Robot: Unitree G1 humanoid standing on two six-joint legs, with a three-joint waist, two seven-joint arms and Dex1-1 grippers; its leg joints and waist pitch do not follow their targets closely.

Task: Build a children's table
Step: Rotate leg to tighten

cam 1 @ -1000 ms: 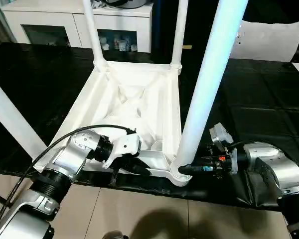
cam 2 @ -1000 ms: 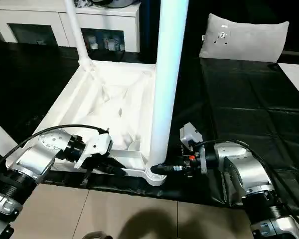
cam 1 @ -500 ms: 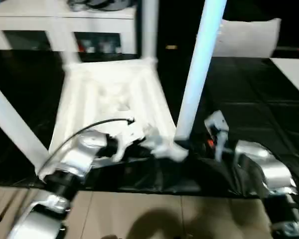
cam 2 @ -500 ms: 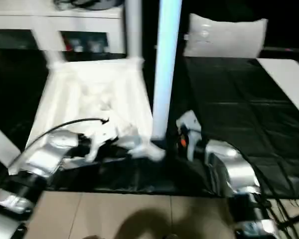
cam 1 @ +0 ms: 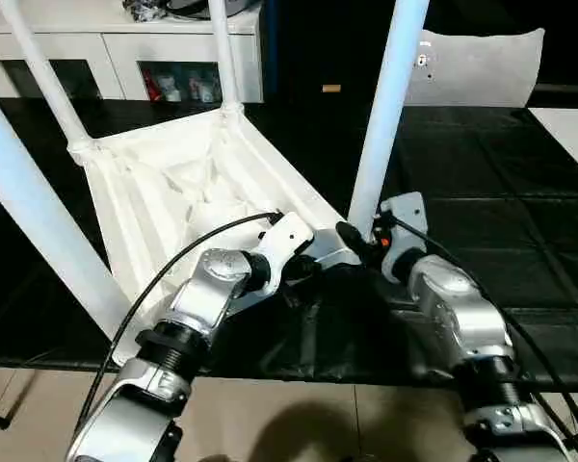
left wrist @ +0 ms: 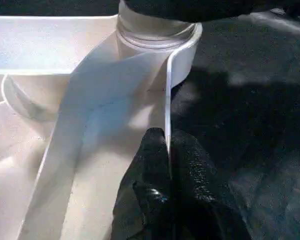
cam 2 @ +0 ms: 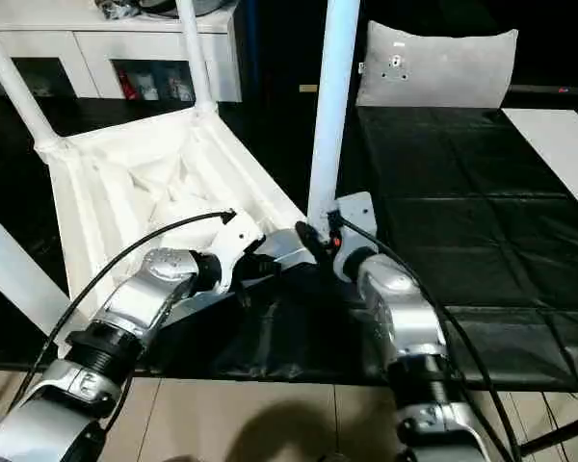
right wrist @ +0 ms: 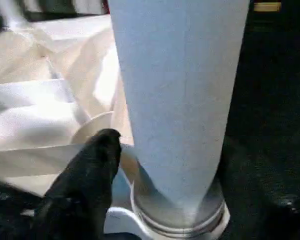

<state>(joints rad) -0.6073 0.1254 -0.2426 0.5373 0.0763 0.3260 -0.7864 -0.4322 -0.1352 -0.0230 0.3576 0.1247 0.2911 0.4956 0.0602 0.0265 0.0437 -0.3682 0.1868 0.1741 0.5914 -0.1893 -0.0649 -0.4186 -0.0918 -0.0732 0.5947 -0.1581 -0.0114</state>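
Now that the upturned children's table point(cam 1: 173, 183) has swung on the black desk point(cam 1: 482, 164), its near corner faces the robot. Left fingers point(left wrist: 162, 170) pinch its rim; right fingers point(right wrist: 95, 165), spread, flank the fourth leg point(cam 1: 385, 115), seemingly seated.

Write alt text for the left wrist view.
The left gripper is shut on the thin white rim of the upturned children's table, near a round corner socket with a leg seated in it. Black cover lies beside the table.
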